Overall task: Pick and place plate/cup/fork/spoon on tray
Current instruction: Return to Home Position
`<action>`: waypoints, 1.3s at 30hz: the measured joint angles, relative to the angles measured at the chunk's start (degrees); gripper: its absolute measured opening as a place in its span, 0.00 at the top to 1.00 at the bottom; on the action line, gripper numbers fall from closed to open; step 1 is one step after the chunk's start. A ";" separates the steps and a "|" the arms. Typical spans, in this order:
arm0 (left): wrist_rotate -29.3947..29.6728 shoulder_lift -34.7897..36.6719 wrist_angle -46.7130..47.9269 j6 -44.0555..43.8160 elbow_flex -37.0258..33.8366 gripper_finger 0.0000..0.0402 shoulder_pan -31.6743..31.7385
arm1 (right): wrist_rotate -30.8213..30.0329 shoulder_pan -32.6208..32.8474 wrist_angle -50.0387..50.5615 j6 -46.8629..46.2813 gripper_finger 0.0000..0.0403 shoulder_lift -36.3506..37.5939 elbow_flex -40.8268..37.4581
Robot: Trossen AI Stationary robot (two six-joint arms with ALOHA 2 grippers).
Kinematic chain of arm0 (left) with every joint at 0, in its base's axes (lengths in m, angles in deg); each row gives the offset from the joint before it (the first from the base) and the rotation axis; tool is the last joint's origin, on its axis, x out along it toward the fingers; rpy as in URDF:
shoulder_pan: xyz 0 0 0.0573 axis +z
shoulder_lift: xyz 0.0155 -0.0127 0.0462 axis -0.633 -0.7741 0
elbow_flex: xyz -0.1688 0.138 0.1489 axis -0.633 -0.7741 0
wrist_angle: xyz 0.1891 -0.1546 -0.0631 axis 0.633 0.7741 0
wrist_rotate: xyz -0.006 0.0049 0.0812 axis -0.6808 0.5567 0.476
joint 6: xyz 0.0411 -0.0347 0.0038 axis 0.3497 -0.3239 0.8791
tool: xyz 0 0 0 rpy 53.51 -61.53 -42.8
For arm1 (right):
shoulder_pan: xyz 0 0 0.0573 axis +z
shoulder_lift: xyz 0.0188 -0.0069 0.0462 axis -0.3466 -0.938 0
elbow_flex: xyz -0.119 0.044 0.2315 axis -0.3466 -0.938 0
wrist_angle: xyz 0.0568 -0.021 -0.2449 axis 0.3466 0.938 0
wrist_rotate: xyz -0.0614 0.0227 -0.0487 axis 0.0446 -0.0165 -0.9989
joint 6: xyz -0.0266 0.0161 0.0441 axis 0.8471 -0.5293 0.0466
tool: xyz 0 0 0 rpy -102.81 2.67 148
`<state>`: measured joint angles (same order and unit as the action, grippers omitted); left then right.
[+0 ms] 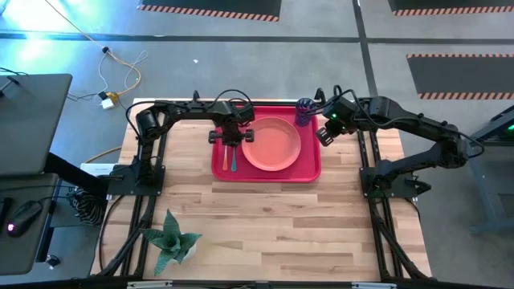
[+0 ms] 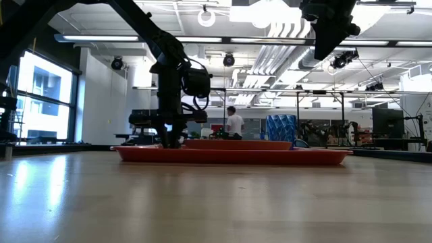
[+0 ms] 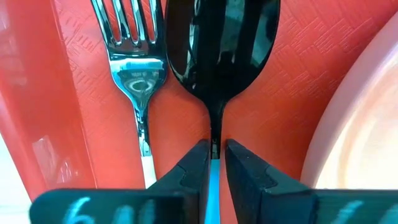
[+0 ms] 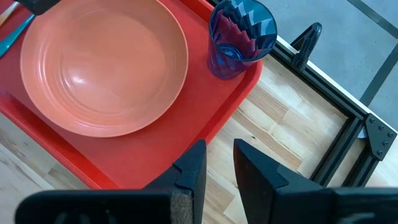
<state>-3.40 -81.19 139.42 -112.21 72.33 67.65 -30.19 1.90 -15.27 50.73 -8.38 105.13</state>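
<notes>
Fork flanks spoon pinched by left fingers; right fingers slightly apart, empty.

Black arms, blurred, perhaps numbered marking

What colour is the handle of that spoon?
The spoon has a light-blue handle, clearest in the left wrist view.

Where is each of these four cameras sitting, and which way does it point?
High: overhead, looking straight down; both arms show around the tray.
Low: table height, looking level across the tray; arms enter from above.
Left wrist: past the left gripper onto spoon and fork.
Right wrist: past the right gripper onto plate and cup.
Shared: both wrist views show the plate.
</notes>
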 joint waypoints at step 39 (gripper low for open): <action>4.04 26.56 0.12 16.88 0.00 0.88 -5.67 | 0.04 0.01 -0.11 -0.13 0.82 0.00 0.00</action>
<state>0.64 -54.63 139.54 -95.33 72.33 61.98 -30.15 1.91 -15.38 50.60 -8.38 105.13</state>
